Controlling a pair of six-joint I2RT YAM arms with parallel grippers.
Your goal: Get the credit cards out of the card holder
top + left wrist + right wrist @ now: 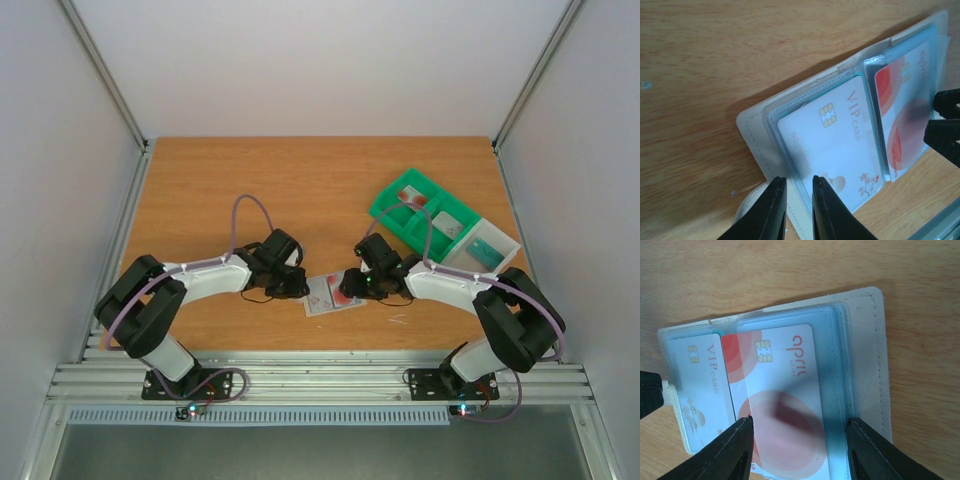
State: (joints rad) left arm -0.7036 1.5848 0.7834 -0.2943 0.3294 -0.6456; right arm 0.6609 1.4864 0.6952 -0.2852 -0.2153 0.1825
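Note:
The card holder (322, 296) lies open on the wooden table between my two grippers. Its clear sleeves show a white VIP credit card (832, 145) and a red-and-white card (782, 405). My left gripper (799, 184) hangs over the holder's stitched left border (756, 145), jaws only a narrow gap apart with the sleeve edge showing between them. My right gripper (800, 424) stands partly open, one finger on each side of the red-and-white card's sleeve. The holder's pale cover (871, 355) lies flat beneath the sleeves.
A bright green compartment tray (398, 222) sits at the back right, with a white section (505, 256) holding a teal card (484, 250). My right fingers (946, 127) show at the left wrist view's right edge. Walls close in both sides of the table.

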